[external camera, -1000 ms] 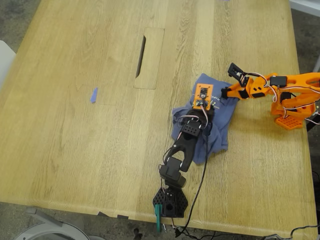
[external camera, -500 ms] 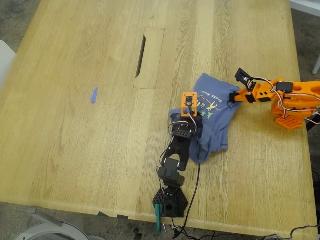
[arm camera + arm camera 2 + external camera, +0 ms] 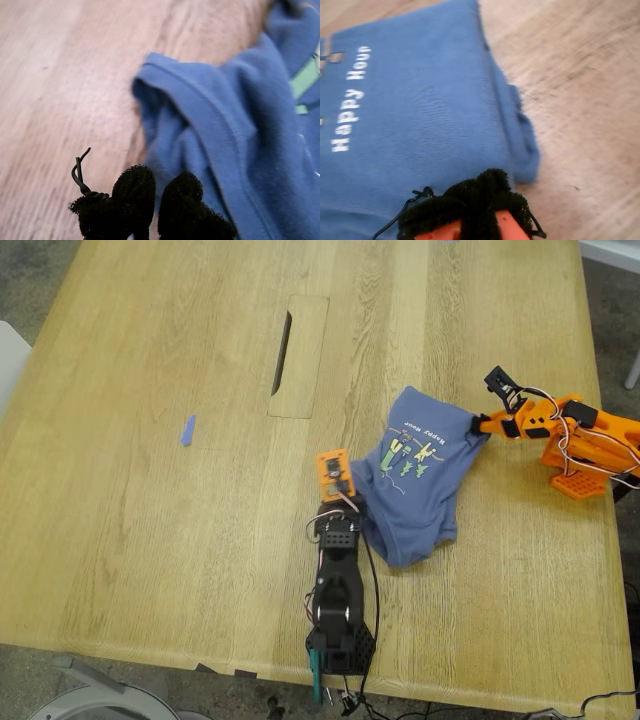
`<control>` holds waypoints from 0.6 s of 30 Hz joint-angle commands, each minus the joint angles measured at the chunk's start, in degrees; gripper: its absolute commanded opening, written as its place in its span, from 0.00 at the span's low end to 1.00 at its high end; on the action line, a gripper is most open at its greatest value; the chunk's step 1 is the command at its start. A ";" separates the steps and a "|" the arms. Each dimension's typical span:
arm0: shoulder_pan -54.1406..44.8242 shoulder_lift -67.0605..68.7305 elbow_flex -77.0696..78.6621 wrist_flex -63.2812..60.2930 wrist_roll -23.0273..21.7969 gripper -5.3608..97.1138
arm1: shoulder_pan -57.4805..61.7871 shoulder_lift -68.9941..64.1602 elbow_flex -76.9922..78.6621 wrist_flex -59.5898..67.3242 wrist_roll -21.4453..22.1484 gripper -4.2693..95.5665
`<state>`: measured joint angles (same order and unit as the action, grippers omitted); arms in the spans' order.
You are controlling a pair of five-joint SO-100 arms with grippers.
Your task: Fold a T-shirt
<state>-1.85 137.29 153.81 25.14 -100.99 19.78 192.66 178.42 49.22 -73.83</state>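
Wooden table | T-shirt between grippers | first fingers clenched empty | second fingers grasping its edge

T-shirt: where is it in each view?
Exterior view: T-shirt lies crumpled right of centre, between the two arms.
First wrist view: blue hem and folds fill the side beyond the black fingers.
Second wrist view: printed chest panel just past the fingers.
Shared landmark: the green print and white text.
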 commanded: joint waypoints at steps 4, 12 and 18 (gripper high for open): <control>-2.46 6.94 -1.58 2.64 0.70 0.11 | 6.68 0.70 -4.04 5.45 -0.88 0.04; 1.85 8.79 -9.93 8.09 1.67 0.11 | 15.47 0.62 -8.79 3.25 -2.72 0.04; 9.84 -0.44 -19.42 3.43 2.29 0.10 | 13.27 -0.79 -10.63 -3.78 -3.78 0.04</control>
<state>5.01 139.13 143.26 31.64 -99.67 34.10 192.48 171.74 47.99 -77.08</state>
